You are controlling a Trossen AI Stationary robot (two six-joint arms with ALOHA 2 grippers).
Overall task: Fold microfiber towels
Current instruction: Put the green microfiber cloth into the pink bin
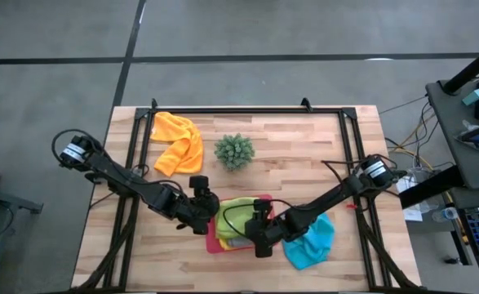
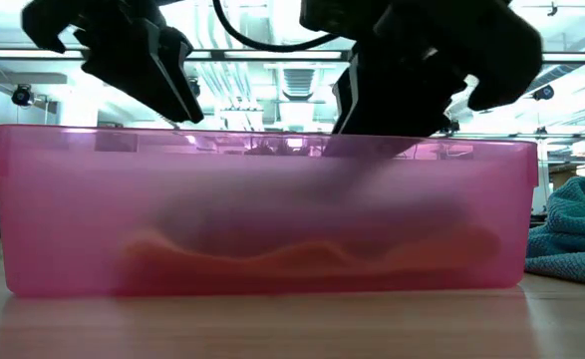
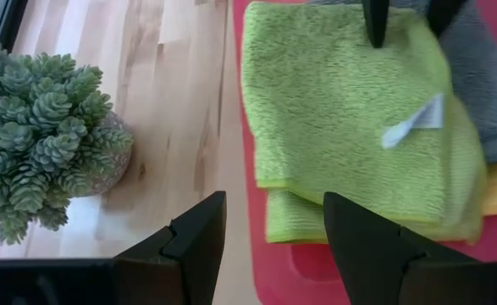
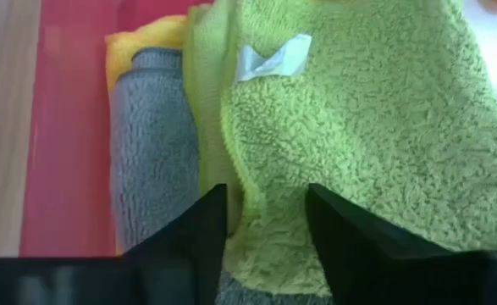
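A lime green towel (image 3: 341, 110) lies folded on top of a grey towel (image 4: 151, 144) and a yellow towel (image 4: 142, 38) in the pink tray (image 1: 213, 243). An orange towel (image 1: 178, 140) lies crumpled at the far left. A light blue towel (image 1: 311, 241) lies bunched on the table against the tray's right side. My left gripper (image 3: 273, 246) is open and empty over the tray's left edge. My right gripper (image 4: 265, 220) is open, pointing down over the lime towel's edge next to the grey towel. My right gripper's fingertips (image 3: 375, 30) stand from above at the lime towel's edge (image 4: 248, 182), one finger on each side of that edge. I cannot tell whether they touch it. The towel lies flat in the tray.
A small spiky green plant (image 1: 234, 151) stands on the table just beyond the tray, close to my left gripper. The tray's translucent pink wall (image 2: 262, 214) fills the low view. Black frame rails (image 1: 247, 111) run along the table's far, left and right sides.
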